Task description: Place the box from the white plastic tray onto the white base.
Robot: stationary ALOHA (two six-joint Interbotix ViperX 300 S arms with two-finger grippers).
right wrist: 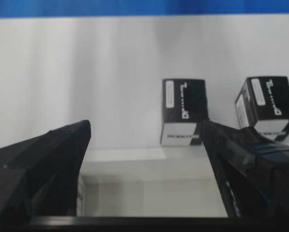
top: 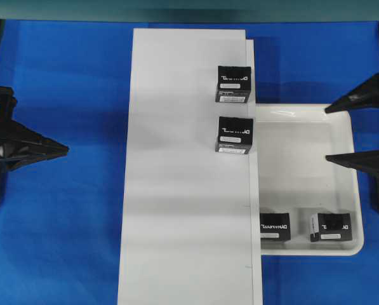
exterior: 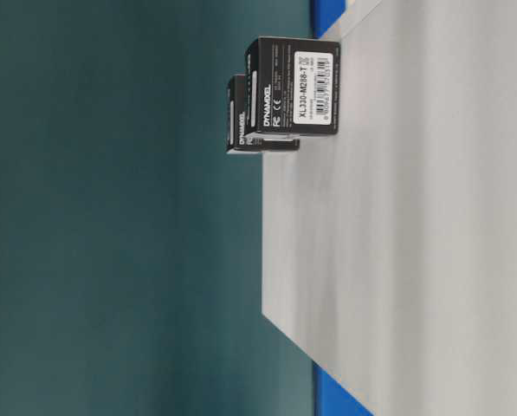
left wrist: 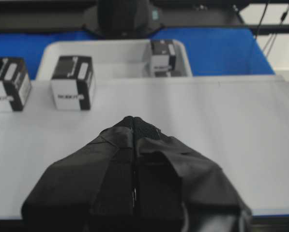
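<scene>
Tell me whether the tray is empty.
No: in the overhead view two boxes sit along the near edge of the tray.

A long flat white base (top: pixel 183 178) with a smooth, matt finish. Beside it, a white plastic tray (top: pixel 341 248), glossy, with bright glints along its rim. Small black boxes (top: pixel 234 135) look like printed card, slightly sheened, with white paper labels. The table cover (top: pixel 68 222) is plain matt blue. The gripper fingers (left wrist: pixel 105 174) look wrapped in dull black tape.
</scene>
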